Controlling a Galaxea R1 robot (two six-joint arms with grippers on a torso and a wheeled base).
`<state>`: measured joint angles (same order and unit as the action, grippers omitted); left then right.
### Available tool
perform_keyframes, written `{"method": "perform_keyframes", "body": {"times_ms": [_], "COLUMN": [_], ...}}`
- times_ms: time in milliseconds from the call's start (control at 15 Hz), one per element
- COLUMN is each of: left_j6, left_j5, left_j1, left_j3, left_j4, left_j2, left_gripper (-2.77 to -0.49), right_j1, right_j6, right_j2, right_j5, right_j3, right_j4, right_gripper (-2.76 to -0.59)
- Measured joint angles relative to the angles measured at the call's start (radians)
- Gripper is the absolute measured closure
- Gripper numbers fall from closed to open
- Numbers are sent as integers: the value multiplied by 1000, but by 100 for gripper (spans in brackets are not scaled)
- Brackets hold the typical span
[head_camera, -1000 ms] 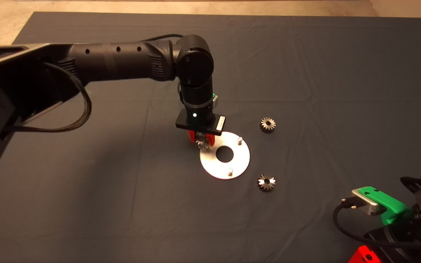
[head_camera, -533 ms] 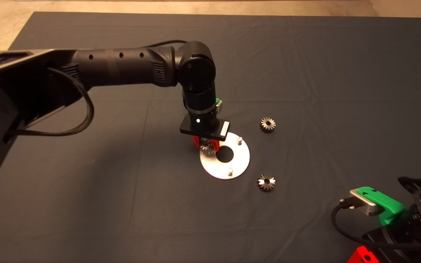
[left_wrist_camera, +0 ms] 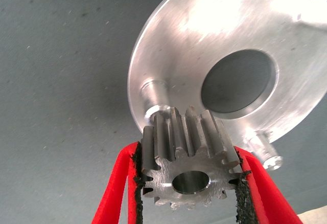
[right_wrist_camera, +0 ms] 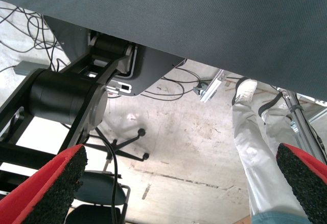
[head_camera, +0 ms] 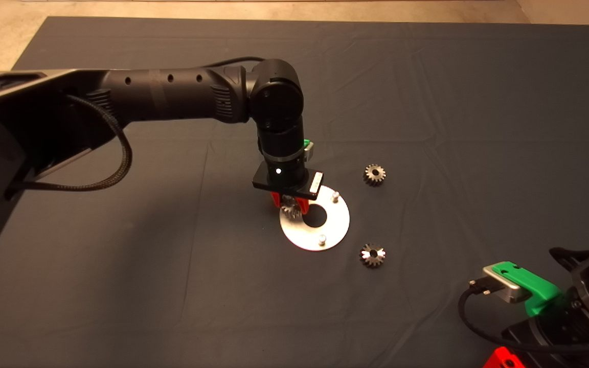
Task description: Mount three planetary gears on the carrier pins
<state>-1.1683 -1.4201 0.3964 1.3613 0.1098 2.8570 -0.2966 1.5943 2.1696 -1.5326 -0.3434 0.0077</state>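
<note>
My left gripper (head_camera: 289, 205) is shut on a planetary gear (left_wrist_camera: 189, 162), held over the left rim of the silver round plate (head_camera: 336, 225) in the head view. In the left wrist view the gear (head_camera: 290, 208) hangs right by one carrier pin (left_wrist_camera: 153, 92), with another pin (left_wrist_camera: 264, 150) beside it. The head view shows two bare pins (head_camera: 334, 195) (head_camera: 321, 238); the one under the gripper is hidden there. Two more gears lie on the mat, both right of the plate (head_camera: 374, 175), one further back and one nearer the front. My right gripper (right_wrist_camera: 179, 183) waits open at the lower right edge.
The dark mat (head_camera: 120, 255) covers the table, with pale floor beyond its far edge. In the right wrist view the floor beyond the mat shows cables, a chair base and a person's leg (right_wrist_camera: 255, 147).
The left gripper has shifted slightly right with the gear, closing in over the plate's left rim. The right arm has barely moved at the lower right.
</note>
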Motion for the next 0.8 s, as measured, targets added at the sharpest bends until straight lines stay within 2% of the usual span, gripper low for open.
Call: {"method": "perform_keyframes", "body": {"times_ms": [67,200,533,667,800], "left_j6": [5,30,48,48,48], "left_j5": [8,9,7,-7,-20], "left_j1": [0,0,0,1,2], "left_j3": [0,1,25,27,29], "left_j4": [0,1,12,37,47], "left_j2": [0,0,0,14,22], "left_gripper": [-83,-83,-82,-82,-82], "right_j1": [0,0,0,0,0], "right_j6": [0,0,0,0,0], "right_j2": [0,0,3,3,3], "right_j5": [0,0,0,0,0], "right_j3": [0,0,0,0,0], "right_j4": [0,0,0,0,0], "right_gripper": [-276,-276,-276,-276,-276]}}
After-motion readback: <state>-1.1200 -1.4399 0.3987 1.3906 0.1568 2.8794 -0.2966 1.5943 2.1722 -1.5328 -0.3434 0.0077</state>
